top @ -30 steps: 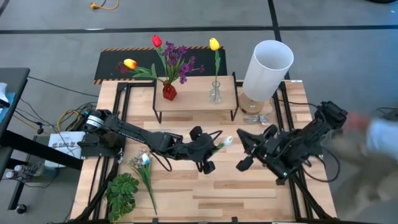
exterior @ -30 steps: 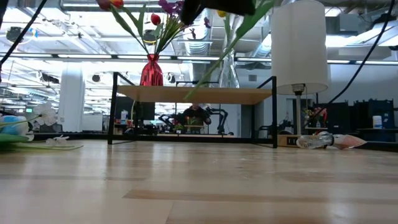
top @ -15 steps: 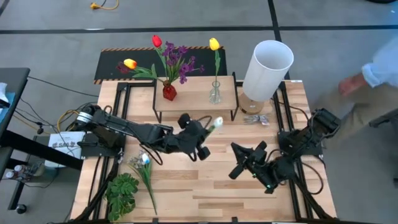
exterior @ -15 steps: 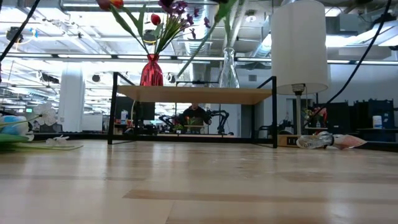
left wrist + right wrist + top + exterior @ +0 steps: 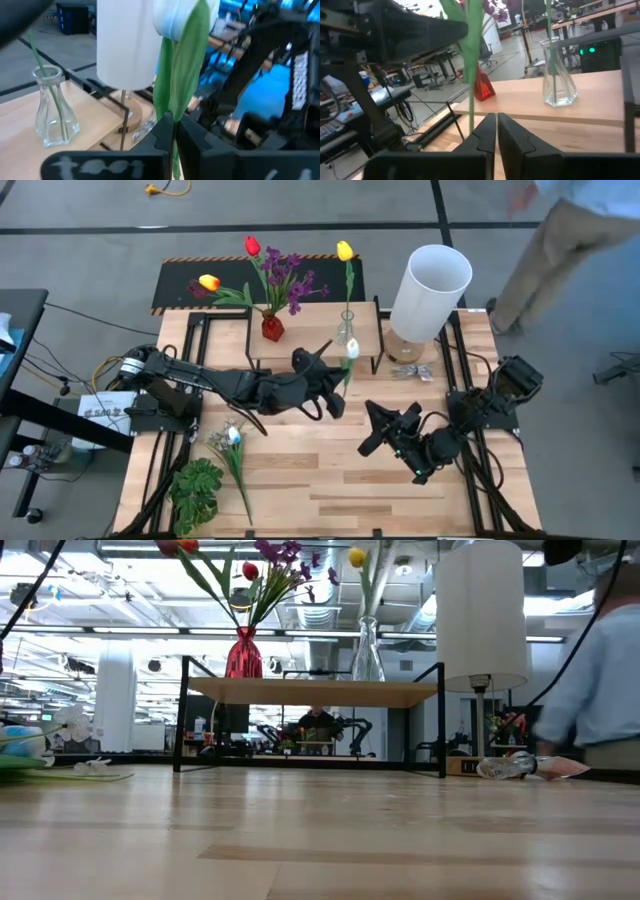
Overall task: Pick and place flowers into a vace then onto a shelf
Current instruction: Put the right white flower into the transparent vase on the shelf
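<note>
The shelf (image 5: pixel 300 340) stands at the table's (image 5: pixel 300 480) far edge, carrying a vase of flowers (image 5: pixel 272 327) to the left and a glass vase (image 5: pixel 346 330) to the right. A lamp (image 5: pixel 428 292) stands right of the shelf. The left gripper (image 5: pixel 335 385) holds a tulip (image 5: pixel 351 352) just before the glass vase. More flowers (image 5: pixel 232 455) and a leafy plant (image 5: pixel 195 492) lie front left. The right gripper (image 5: pixel 385 430) hovers centre right.

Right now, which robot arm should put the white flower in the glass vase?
The left. Its gripper is shut on the white tulip, right beside the clear vase on the shelf. The right gripper is empty, nearer the front of the table.
</note>
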